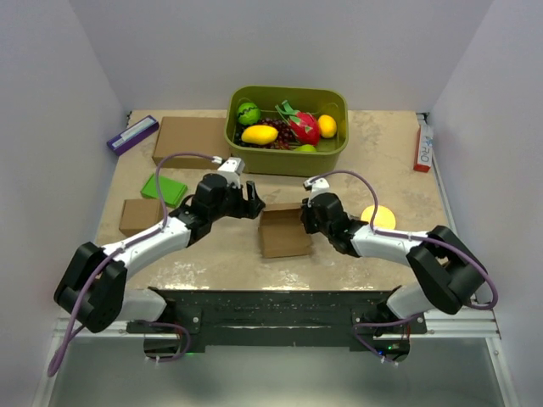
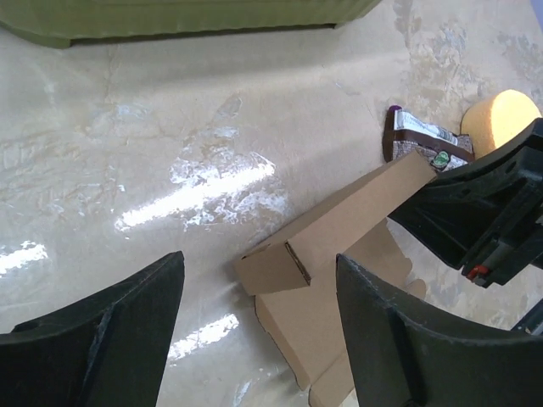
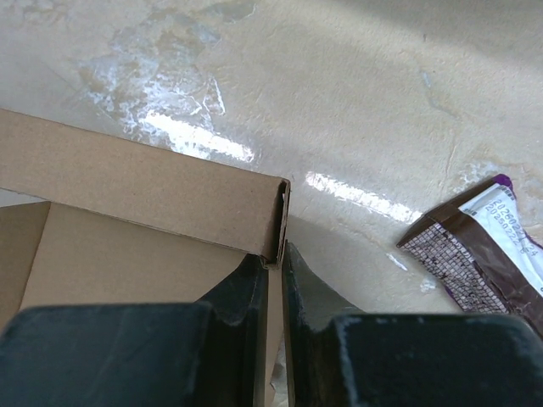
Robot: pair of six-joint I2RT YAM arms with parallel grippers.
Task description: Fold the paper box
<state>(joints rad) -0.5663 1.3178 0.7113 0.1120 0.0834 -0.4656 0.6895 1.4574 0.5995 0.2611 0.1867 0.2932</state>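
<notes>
Beige marbled table (image 1: 382, 144) carries an olive-green bin (image 1: 287, 161) at the back, full of coloured fruit (image 1: 260, 134). Mid-table lies the paper box (image 1: 284, 233), one wall raised; the right end effector (image 3: 273, 280) pinches that wall, while the left end effector (image 1: 250, 203) stands wide just beside it. Near them lie a brown snack wrapper (image 3: 475, 254) and a yellow round sponge (image 1: 378, 217)

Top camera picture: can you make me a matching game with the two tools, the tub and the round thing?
Things:
1. left tool
2. right tool
3. tub
4. round thing

Colour or state:
A. yellow
B. pinching a wall of the paper box
C. green
D. open wide

Pairs: 1-D, 2-B, 3-C, 4-A.
</notes>
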